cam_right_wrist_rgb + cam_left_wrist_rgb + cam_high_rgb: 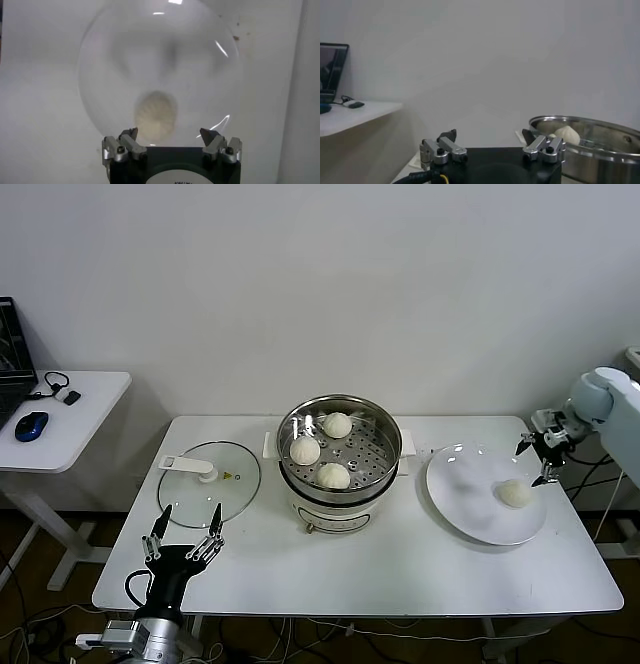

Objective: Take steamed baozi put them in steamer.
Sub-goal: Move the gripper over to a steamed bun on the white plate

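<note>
looking at the last bun [514, 494], we see it alone on the plate [470, 514], on the side near our right gripper [546, 456]. that gripper hangs above the plate's far right edge, just beside the bun, with its fingers wide apart and nothing in them. in the right wrist view the bun [156, 112] sits right in front of the gap between the fingers.

we think a few things could go wrong. the bun is soft and round, so a hard squeeze could squash it. if the fingers come down off to one side, they could push the bun and roll it across the smooth plate, maybe off the edge. a weak hold could let it drop on the table [400, 569] on the way over.

the steamer [340, 446] already has three buns inside, one at the back, one on the left and one at the front. we see a free spot on its right side. if we set the last bun down on another one, both could get dented.

the lid [210, 476] lies flat on the table to the left of the steamer. our left gripper [185, 536] waits near the table's front left edge, open and holding nothing.
</note>
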You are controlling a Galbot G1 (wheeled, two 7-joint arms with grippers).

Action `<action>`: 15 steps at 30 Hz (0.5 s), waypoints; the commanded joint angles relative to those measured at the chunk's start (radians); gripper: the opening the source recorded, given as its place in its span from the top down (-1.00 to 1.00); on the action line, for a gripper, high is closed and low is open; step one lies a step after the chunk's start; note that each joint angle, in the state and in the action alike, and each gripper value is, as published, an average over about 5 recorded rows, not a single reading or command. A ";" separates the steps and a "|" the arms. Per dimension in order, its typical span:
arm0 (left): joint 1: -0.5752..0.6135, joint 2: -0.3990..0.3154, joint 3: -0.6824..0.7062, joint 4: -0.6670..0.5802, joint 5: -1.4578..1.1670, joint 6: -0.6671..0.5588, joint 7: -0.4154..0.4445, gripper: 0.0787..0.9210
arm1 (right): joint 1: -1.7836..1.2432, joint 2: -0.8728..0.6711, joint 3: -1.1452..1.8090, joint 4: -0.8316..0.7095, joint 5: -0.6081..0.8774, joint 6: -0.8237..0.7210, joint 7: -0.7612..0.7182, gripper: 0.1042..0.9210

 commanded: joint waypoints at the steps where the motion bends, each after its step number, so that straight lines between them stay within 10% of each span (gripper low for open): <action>1: 0.002 0.000 0.000 0.006 -0.001 0.000 0.001 -0.77 | -0.101 0.070 0.125 -0.108 -0.150 0.034 0.002 -0.76; 15: 0.002 0.000 -0.003 0.013 -0.012 0.011 0.000 -0.77 | -0.140 0.135 0.185 -0.190 -0.188 0.045 0.015 -0.76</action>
